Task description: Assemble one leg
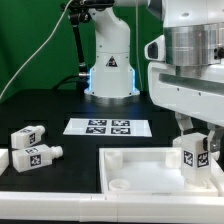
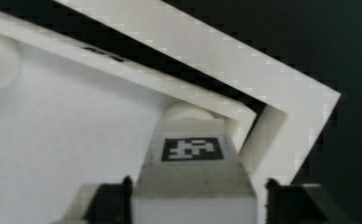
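The leg (image 1: 192,152) stands upright in the lower right of the exterior frame, with its tag facing the camera. It sits over the right-hand corner of the tabletop (image 1: 150,170). My claw (image 1: 192,138) comes down on it from above and is closed on it, one finger on each side.

In the wrist view the leg (image 2: 192,160) fills the gap between the two fingers (image 2: 110,202), tag toward the lens. The claw (image 2: 196,200) is open only as wide as the leg itself. Past the leg, the tabletop (image 2: 89,130) shows its raised rim turning a corner just beside the leg. I cannot tell whether the leg's lower end touches the tabletop.

In the exterior frame's lower left, two loose legs (image 1: 30,137) lie on the black bench (image 1: 45,108), near each other and well apart from the claw. The marker board (image 1: 108,126) lies flat at the centre of the frame, just behind the tabletop. The arm's base (image 1: 108,65) rises behind the board, at upper centre.
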Motion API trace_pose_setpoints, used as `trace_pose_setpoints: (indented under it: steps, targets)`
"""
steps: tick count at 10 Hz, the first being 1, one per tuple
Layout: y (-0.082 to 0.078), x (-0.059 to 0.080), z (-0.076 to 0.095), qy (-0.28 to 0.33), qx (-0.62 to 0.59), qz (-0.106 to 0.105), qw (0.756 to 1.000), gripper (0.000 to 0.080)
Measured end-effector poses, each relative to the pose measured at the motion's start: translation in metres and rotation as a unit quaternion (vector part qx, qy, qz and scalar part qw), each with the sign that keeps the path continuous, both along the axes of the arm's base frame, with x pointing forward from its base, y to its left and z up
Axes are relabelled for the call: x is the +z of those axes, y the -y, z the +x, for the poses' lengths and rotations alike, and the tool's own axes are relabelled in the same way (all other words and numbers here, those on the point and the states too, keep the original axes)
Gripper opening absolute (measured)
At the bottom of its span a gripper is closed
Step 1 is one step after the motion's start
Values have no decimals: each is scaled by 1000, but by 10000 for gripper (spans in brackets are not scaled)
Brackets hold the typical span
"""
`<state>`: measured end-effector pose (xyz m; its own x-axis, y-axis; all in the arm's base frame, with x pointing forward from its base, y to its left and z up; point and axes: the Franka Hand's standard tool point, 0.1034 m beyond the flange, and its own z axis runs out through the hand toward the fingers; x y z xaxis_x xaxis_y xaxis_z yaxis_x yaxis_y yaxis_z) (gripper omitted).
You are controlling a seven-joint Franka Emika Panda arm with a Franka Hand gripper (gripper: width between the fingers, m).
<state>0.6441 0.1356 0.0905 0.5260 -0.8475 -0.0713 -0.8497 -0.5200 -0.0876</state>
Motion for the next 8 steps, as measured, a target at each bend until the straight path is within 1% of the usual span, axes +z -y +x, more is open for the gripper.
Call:
trace_pose_setpoints:
  steps: [1,2,5,6,7,8]
  targets:
    - [0,0,0,3,27,-2,1000,550]
    - [0,0,0,8,71,-3,997,629]
    - [0,0,0,18,166,-7,986,644]
    - [0,0,0,22,206,-10,978,649]
    - [0,2,1,23,262,-29,964,649]
    - [1,3,2,31,338,-39,940,649]
